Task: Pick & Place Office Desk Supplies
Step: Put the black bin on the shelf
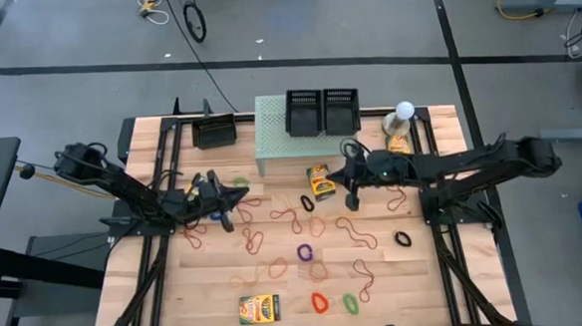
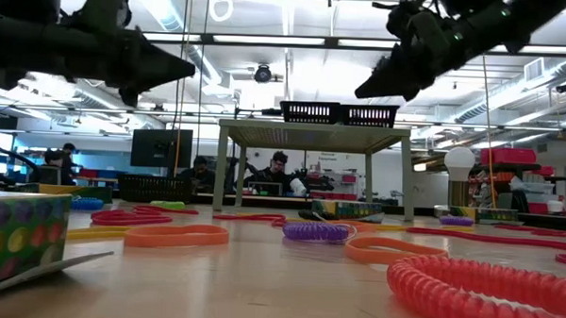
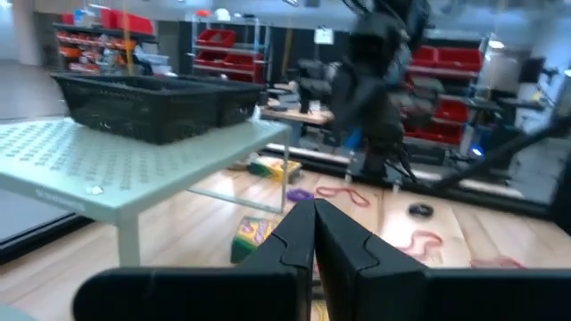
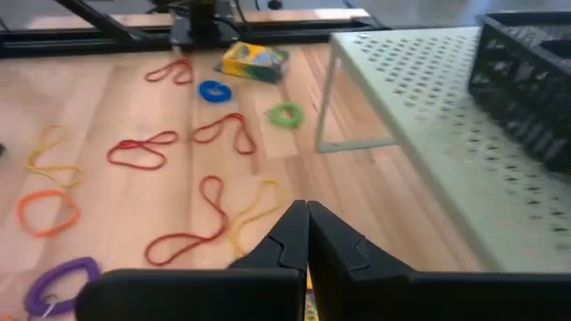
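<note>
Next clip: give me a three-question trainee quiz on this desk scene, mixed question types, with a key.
1. True or false: both the left gripper and the right gripper are shut and hold nothing.
2. What stands on the pale green perforated stand?
A. two black mesh baskets
B. a yellow-and-green printed cardboard box
C. a purple coiled band
3. Fill in: the yellow-and-green printed cardboard box at the table's near edge lies to the ___ of the small red band loop, as the high view shows it.

Key: 1 true; 2 A; 3 left.
</note>
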Robot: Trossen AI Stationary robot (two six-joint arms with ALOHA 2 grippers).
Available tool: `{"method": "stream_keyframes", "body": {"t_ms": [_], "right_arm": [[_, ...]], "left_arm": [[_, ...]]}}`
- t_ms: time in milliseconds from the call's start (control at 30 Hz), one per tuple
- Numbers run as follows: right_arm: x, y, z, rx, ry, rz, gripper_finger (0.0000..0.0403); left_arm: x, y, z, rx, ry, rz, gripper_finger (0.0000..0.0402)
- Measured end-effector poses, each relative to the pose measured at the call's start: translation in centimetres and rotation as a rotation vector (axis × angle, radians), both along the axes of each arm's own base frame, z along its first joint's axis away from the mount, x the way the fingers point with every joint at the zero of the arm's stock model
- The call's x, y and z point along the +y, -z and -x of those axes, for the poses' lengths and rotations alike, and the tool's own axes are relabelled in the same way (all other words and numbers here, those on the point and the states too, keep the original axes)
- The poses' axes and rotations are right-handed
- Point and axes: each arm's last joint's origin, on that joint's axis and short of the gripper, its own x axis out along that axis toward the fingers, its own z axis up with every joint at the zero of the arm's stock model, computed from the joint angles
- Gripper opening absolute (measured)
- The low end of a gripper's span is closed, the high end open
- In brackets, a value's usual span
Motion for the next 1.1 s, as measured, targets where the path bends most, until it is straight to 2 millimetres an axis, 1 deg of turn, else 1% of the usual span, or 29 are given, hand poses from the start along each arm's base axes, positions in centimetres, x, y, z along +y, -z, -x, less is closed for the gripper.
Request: {"method": "stream_keyframes", "body": {"t_ms": [67,200,267,367,600,833,967,1100], "right_arm": [[0.4,0.6,0.1,-0.021,-0.015,-0.003,0.0007],[1.0,0.9,0.2,-0.036,-0.038,-0.002,0.0007],[1.1,0.9,0.2,-0.041,-0.047,0.005,0.0007],[1.2,0.7,0.2,-0.052,-0.060,0.011,0.0007],[1.3,0.7,0.2,-0.053,-0.087,0.019,0.0007],[1.3,0.6,0.1,-0.071,-0.081,0.004,0.0007],[1.3,0.6,0.1,-0.067,-0.086,0.016,0.0007],[1.3,0.6,0.1,-0.065,-0.088,0.020,0.0007]], "left_arm": [[0.4,-0.3,-0.4,-0.015,-0.031,0.029,0.0013],[1.3,-0.8,-1.0,-0.029,-0.115,0.039,0.0011],[2.0,-0.9,-1.2,-0.035,-0.119,0.041,0.0006],[3.2,-0.9,-1.3,-0.065,-0.134,0.108,0.0006],[4.9,-0.2,-1.3,-0.019,-0.205,0.140,0.0005],[6.4,-0.2,-1.2,-0.026,-0.281,0.141,0.0005],[7.0,-0.2,-1.1,-0.024,-0.314,0.139,0.0006],[7.4,-0.2,-1.0,-0.023,-0.313,0.137,0.0006]]}}
